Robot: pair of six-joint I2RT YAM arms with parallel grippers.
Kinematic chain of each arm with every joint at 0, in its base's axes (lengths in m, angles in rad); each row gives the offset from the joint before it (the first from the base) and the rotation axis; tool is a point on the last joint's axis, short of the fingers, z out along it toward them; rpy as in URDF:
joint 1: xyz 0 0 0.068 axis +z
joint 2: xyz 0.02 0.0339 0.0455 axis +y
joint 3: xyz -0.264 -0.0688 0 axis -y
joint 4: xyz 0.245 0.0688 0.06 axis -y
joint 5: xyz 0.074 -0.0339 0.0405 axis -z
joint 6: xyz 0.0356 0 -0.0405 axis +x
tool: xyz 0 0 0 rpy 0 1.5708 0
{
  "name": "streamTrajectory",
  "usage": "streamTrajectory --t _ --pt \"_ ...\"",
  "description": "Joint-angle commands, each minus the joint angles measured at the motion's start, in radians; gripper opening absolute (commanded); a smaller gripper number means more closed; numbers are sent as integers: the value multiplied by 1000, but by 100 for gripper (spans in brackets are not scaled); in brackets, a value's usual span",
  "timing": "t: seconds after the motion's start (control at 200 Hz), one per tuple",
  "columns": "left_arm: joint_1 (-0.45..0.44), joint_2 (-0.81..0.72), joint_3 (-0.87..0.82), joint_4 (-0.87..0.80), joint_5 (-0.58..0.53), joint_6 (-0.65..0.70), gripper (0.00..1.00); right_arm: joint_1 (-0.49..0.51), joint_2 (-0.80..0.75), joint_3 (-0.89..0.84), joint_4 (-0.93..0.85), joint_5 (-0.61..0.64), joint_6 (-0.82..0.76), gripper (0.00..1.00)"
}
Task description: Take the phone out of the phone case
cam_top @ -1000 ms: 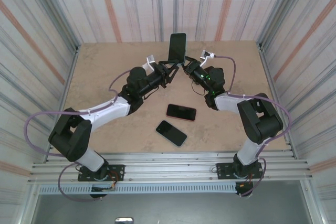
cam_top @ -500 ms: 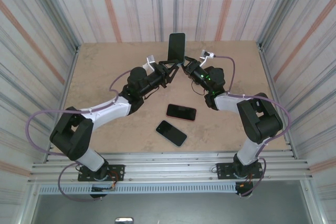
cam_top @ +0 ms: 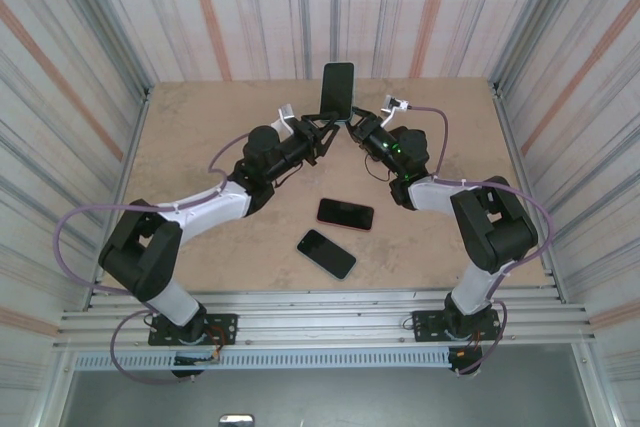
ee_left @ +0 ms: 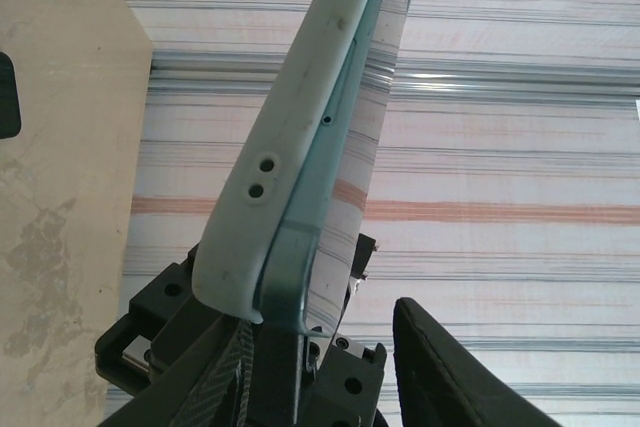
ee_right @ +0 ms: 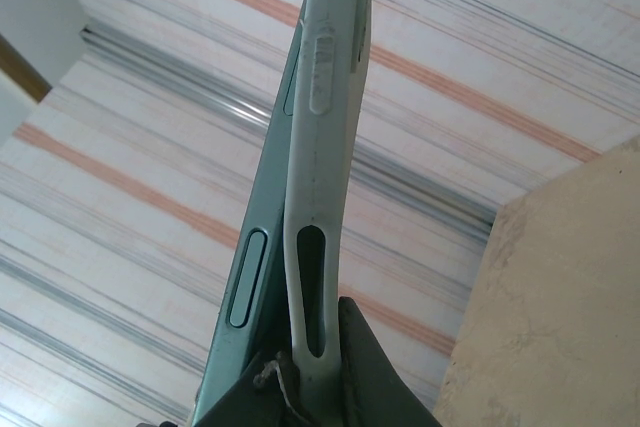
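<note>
Both pincers meet at the upper middle of the overhead frame. My left pincer [cam_top: 322, 130] and my right pincer [cam_top: 352, 125] sit at the bottom end of the phone [cam_top: 338, 87], which stands upright above the table [cam_top: 200, 137] with its screen toward the camera. Lower in the frame, a pink-edged phone [cam_top: 345, 213] and a dark phone [cam_top: 326, 253] lie flat, just beside each other.

From my left wrist, the pale phone case [ee_left: 290, 107] slants from bottom centre to the top edge. The teal phone [ee_left: 290, 287] lies against its right side, and the two seem slightly parted at the lower corner. My left pincer [ee_left: 310, 337] stands partly wide around that end, its right-hand finger [ee_left: 450, 367] clear of it.

From my right wrist, the phone case [ee_right: 325, 127] rises up the middle, with the phone's [ee_right: 262, 247] teal edge on its left. My right pincer [ee_right: 300, 397] is clamped tight on the case's bottom end.
</note>
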Motion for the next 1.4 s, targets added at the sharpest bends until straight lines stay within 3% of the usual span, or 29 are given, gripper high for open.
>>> streamTrajectory --t 0.0,0.351,1.398 --pt "-13 -17 9 37 5 -6 42 -4 5 1 89 -14 6 0" --pt "-39 -45 -15 23 -5 2 41 -11 -4 -2 95 -20 14 0" --pt "4 20 42 1 -14 30 37 16 -12 -7 110 -34 18 0"
